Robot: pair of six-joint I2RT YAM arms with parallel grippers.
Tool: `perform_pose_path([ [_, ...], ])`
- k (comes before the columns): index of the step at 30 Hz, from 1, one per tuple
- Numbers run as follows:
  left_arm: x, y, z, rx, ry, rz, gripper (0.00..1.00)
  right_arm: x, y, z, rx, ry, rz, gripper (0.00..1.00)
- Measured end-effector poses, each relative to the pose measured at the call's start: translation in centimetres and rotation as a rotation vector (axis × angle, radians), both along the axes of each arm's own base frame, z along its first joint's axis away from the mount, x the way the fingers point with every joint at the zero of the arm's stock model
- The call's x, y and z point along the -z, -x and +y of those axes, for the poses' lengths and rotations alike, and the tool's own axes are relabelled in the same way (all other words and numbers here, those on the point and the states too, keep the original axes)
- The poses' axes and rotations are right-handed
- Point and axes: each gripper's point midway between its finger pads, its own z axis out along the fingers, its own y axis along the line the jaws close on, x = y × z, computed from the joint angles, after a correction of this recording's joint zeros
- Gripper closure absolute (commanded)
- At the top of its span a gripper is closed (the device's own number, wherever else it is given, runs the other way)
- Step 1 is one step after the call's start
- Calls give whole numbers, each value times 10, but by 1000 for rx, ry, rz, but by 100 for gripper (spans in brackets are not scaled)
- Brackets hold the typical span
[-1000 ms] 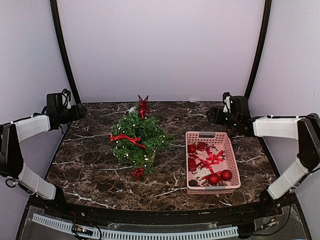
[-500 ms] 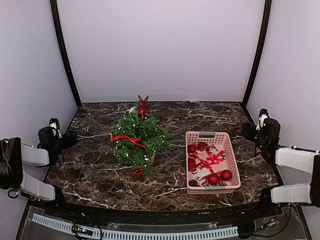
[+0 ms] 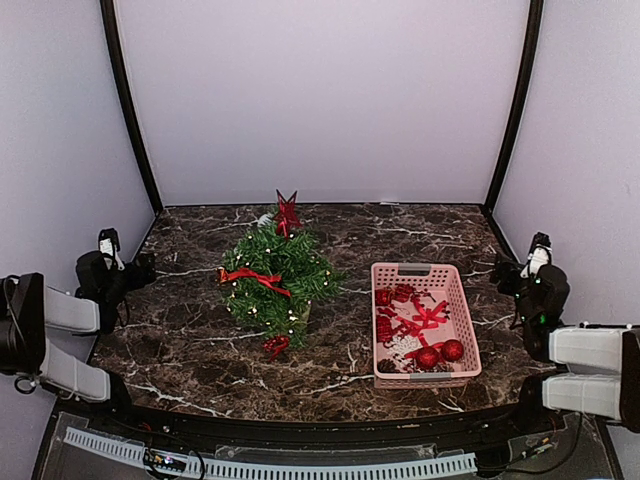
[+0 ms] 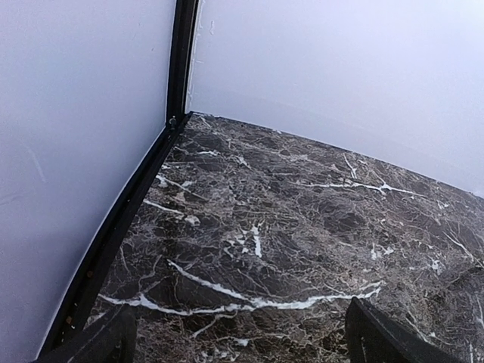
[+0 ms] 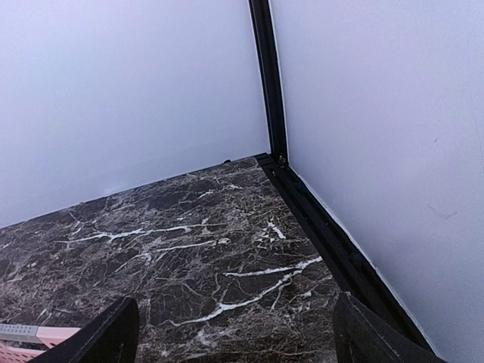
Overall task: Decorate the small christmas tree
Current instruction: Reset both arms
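Observation:
The small christmas tree (image 3: 275, 275) stands left of the table's middle. It carries a red star (image 3: 288, 212) on top, a red bow (image 3: 250, 277) and a red ornament (image 3: 276, 345) low at the front. My left gripper (image 3: 142, 268) hovers at the table's left edge, well apart from the tree. In its wrist view the left gripper (image 4: 242, 344) is open over bare marble. My right gripper (image 3: 505, 272) sits at the right edge, beside the basket. The right gripper (image 5: 238, 336) is open too, with nothing between its fingers.
A pink basket (image 3: 415, 268) right of the tree holds red balls (image 3: 440, 352), ribbons and bows; its corner (image 5: 23, 333) shows in the right wrist view. Black frame posts (image 3: 130, 110) and white walls close in the dark marble table (image 3: 180, 340).
Both arms have drawn back from the table's far corners to its side edges and folded low. The right one kept sinking in the last half second.

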Motion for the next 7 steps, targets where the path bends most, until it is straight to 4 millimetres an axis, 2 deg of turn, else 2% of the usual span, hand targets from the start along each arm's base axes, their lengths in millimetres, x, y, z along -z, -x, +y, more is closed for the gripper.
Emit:
perform_pose_path([
  [7, -2, -1, 0, 5, -7, -16, 1, 3, -3, 0, -2, 2, 2, 11],
])
